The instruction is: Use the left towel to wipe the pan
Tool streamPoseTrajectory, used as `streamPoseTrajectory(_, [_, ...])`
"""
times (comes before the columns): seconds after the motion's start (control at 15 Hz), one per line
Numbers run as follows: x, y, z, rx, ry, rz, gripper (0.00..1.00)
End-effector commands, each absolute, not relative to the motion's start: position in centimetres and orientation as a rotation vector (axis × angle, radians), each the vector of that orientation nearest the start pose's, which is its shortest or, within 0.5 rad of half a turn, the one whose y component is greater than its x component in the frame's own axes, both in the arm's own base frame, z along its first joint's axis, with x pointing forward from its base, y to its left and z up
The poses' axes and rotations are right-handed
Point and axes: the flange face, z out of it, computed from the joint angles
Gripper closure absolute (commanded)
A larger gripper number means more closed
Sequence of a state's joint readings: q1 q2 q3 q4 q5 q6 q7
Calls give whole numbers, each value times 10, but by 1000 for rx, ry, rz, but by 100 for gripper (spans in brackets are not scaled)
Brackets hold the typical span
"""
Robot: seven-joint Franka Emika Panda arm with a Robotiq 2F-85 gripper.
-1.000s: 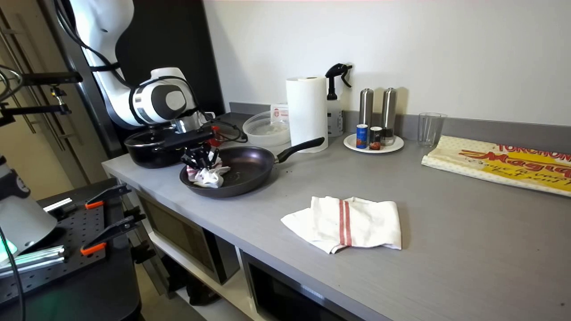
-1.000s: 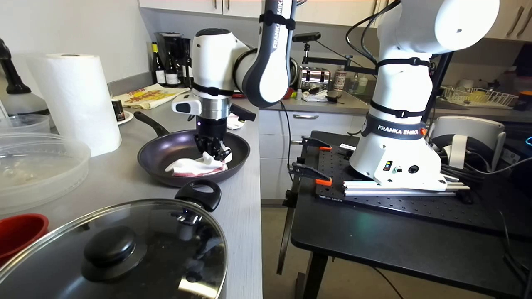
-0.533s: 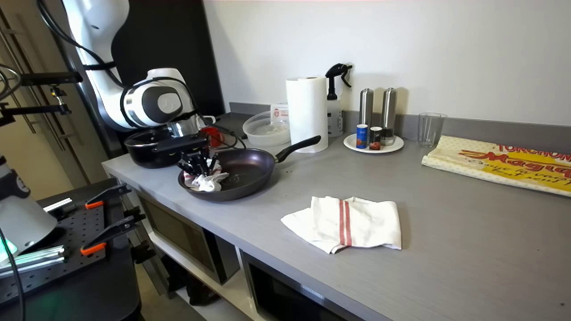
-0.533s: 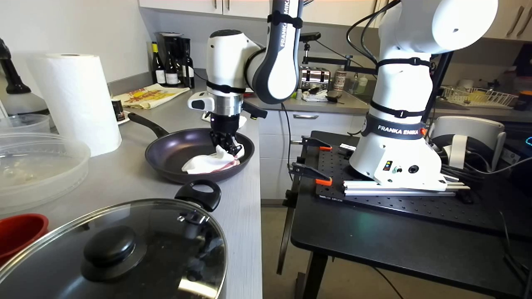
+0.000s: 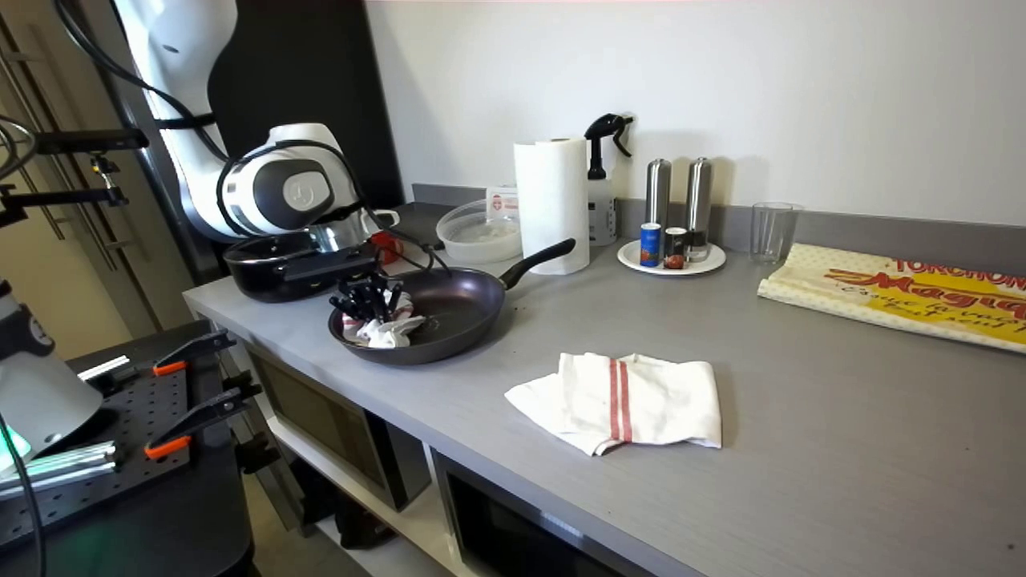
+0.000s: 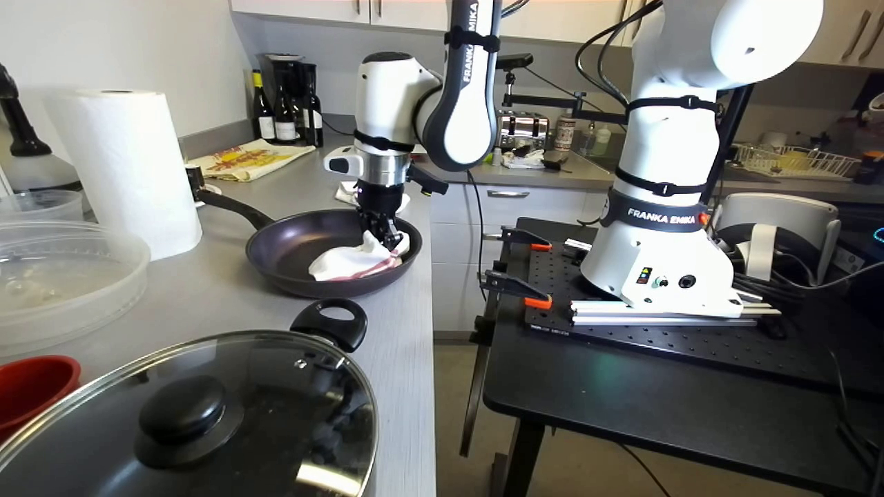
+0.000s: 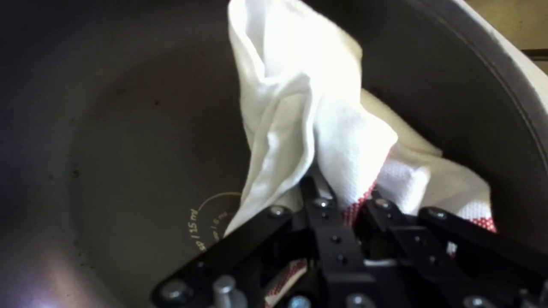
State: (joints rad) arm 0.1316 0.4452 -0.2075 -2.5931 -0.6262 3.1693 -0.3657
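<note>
My gripper [image 7: 347,194] has its jaws pinched on a fold of the dish towel [image 7: 338,122], bunched up inside the frying pan [image 7: 128,162]. Nothing holds the pan's handle [image 5: 539,262], so if I push too hard, the pan might slide off the nearby edge of the counter [image 6: 404,386] or bump the paper towel roll [image 5: 551,200]. I pinch only some cloth, so hard rubbing could tug it loose.
</note>
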Motion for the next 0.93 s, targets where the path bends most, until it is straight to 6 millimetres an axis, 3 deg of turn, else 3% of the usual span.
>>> streamPoseTrajectory(0.0, [430, -10, 85, -2973, -1399, -143, 97])
streamPoseTrajectory(0.33, [444, -30, 83, -3031, -1264, -210, 97])
streamPoseTrajectory(0.87, [462, -61, 90, -3071, -809, -317, 97])
